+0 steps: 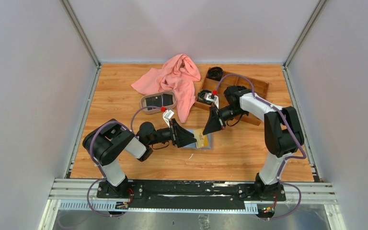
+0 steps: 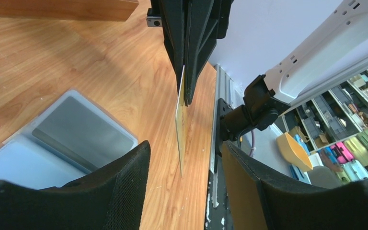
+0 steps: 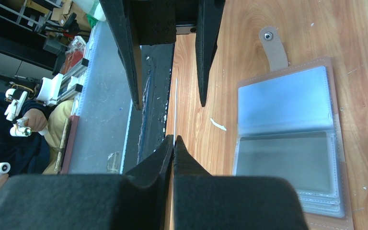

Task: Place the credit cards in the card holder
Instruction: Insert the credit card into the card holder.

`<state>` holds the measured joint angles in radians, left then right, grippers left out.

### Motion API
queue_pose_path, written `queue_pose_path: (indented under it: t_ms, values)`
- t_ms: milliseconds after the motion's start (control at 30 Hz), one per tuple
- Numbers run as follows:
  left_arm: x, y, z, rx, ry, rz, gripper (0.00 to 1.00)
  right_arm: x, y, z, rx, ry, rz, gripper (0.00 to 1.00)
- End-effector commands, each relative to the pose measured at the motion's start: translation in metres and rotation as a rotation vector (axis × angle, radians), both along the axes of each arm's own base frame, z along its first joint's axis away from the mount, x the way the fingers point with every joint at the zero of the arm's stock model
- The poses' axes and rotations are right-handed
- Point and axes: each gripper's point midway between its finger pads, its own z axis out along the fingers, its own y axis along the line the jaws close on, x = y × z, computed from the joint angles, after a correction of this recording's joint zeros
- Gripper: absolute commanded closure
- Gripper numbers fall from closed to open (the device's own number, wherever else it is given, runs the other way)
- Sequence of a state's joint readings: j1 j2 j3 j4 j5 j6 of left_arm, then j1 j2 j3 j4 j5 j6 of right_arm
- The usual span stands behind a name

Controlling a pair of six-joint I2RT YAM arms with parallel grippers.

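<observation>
The card holder (image 1: 206, 144) lies open on the table, grey-blue clear pockets up; its tan snap tab (image 3: 273, 46) shows in the right wrist view. My right gripper (image 1: 211, 128) is shut on the gold-tan credit card (image 1: 201, 138) and holds it level well above the holder. The card shows edge-on in the right wrist view (image 3: 176, 105) and in the left wrist view (image 2: 179, 124). My left gripper (image 1: 193, 138) is open, and the card's free end stands between its jaws without touching them. Dark cards (image 1: 160, 100) lie in the oval tray.
An oval beige-rimmed tray (image 1: 145, 101) stands behind the left gripper. A pink cloth (image 1: 175, 76) lies at the back middle. A brown wooden compartment box (image 1: 256, 86) holding dark items stands at the back right, behind the right arm.
</observation>
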<state>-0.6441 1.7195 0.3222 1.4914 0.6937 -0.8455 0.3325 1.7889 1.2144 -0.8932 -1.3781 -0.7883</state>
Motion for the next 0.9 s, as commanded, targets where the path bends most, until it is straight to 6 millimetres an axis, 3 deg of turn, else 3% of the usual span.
queue_pose_path:
  t_ms: [0,267,400,567,867]
  values:
    - [-0.003,-0.004,0.005,-0.016,-0.052,-0.025,0.41,-0.003,0.004,0.004,0.01,-0.007,0.02,1.0]
    - [-0.002,-0.009,0.001,-0.013,-0.039,-0.024,0.52,-0.004,0.004,0.006,0.017,0.0,0.021,1.0]
    - [-0.002,-0.011,0.009,-0.029,-0.047,-0.033,0.6,-0.005,0.004,0.005,0.013,0.001,0.022,1.0]
    - [-0.005,-0.011,0.016,-0.043,-0.05,-0.052,0.63,-0.008,0.007,0.001,-0.001,0.005,0.037,1.0]
    - [-0.014,-0.004,0.007,-0.027,0.022,-0.112,0.79,-0.014,0.007,-0.009,-0.073,-0.05,0.077,1.0]
